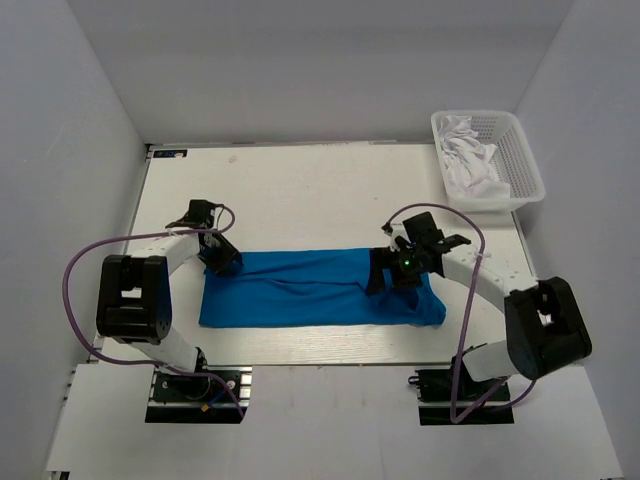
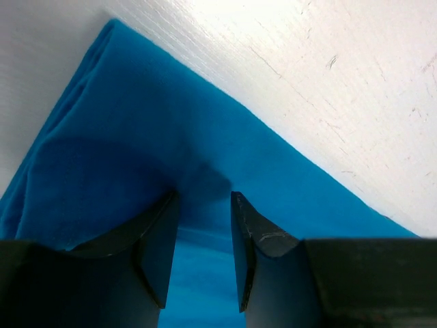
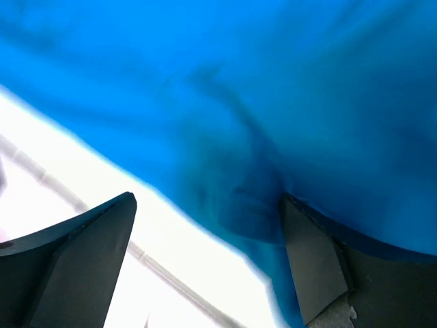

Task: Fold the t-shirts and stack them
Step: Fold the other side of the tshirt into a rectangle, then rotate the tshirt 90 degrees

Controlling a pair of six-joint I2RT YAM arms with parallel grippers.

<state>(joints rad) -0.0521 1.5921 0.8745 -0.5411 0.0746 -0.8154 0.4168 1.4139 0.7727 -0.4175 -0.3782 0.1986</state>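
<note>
A blue t-shirt (image 1: 310,290) lies folded into a long strip across the middle of the table. My left gripper (image 1: 222,262) is at the strip's far left corner. In the left wrist view its fingers (image 2: 158,239) stand a narrow gap apart with the tips down on the blue cloth (image 2: 136,137), which shows between them. My right gripper (image 1: 392,272) is over the right part of the strip. In the right wrist view its jaws are wide open and the cloth's edge (image 3: 259,137) rests against the right finger (image 3: 311,263). That view is blurred.
A white plastic basket (image 1: 520,165) with crumpled white shirts (image 1: 468,160) stands at the far right corner. Grey walls enclose the white table (image 1: 300,190) on three sides. Purple cables loop beside both arms.
</note>
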